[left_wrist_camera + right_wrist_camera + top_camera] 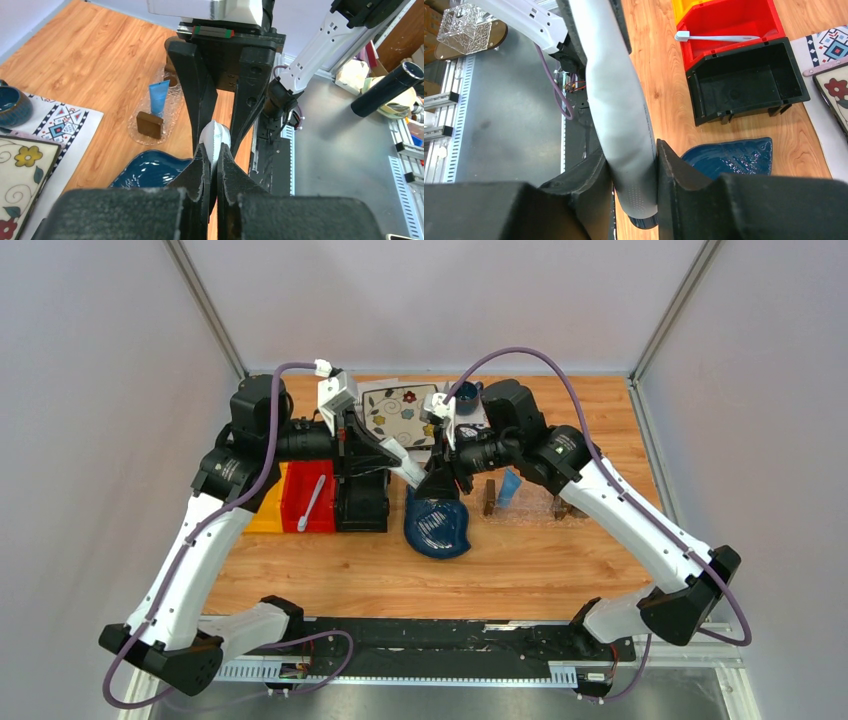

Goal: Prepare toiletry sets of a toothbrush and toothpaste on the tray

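Enclosed on three sides by plain pale-grey walls, with metal posts in the back corners; floored with a wood-grain tabletop, with a slotted metal rail along the near edge. Leftmost, well to the left of the left gripper: yellow bin, then red bin touching it, toothbrush lying lengthwise inside. Just left of that gripper: black bin, hard against the red one. Pinched tight in the left gripper, clear of the surface: flat crimped end of the white-grey toothpaste tube. Clamped on the same tube from the opposite side: right gripper, one finger pressed to each flank of the rounder body. Directly beneath both grippers: dark blue leaf-shaped dish. Behind them: patterned mat, decorated tile and small blue cup. To the right of the right gripper: clear tray with a dark wooden block at each short end, light blue toothpaste tube in it, between the blocks.
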Action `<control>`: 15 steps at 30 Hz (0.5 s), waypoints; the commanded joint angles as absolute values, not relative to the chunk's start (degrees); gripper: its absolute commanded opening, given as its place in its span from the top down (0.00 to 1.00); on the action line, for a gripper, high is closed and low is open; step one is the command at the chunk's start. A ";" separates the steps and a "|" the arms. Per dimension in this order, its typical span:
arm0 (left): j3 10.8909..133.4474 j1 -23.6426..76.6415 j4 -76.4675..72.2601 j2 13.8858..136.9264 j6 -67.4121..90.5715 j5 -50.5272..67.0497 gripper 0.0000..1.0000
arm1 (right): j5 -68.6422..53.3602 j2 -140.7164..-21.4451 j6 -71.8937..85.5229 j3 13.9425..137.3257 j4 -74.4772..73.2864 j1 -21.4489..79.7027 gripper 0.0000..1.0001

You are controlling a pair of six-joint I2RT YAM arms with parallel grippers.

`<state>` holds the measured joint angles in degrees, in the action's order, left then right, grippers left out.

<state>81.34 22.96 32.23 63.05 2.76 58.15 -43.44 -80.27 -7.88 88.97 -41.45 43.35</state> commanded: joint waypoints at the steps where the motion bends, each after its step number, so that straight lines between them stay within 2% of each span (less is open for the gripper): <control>1: 84.90 23.38 30.67 63.19 1.67 59.33 1.00 | -42.54 -79.89 -9.05 88.68 -40.87 43.77 0.74; 2: 84.90 23.38 30.67 63.28 1.76 59.50 1.00 | -42.63 -79.81 -9.14 88.77 -40.96 43.77 0.81; 5: 84.47 23.47 28.40 63.02 3.24 59.50 1.00 | -42.89 -79.63 -8.70 88.68 -40.43 43.77 0.91; 6: 83.51 23.47 27.17 62.84 3.95 59.50 0.96 | -42.89 -79.54 -8.35 88.68 -40.08 43.77 0.93; 8: 82.10 23.38 22.17 61.79 7.63 58.80 0.78 | -42.45 -79.10 -7.56 88.59 -38.68 43.77 0.98; 10: 80.43 23.38 17.77 60.74 10.97 56.97 0.49 | -41.84 -78.75 -6.68 88.94 -38.15 43.77 1.00; 12: 79.98 23.47 16.09 59.95 12.04 55.64 0.29 | -41.57 -78.66 -5.81 90.26 -38.06 43.77 1.00; 15: 79.19 23.38 14.34 58.98 13.27 54.06 0.26 | -41.13 -78.66 -4.58 92.28 -37.71 43.59 1.00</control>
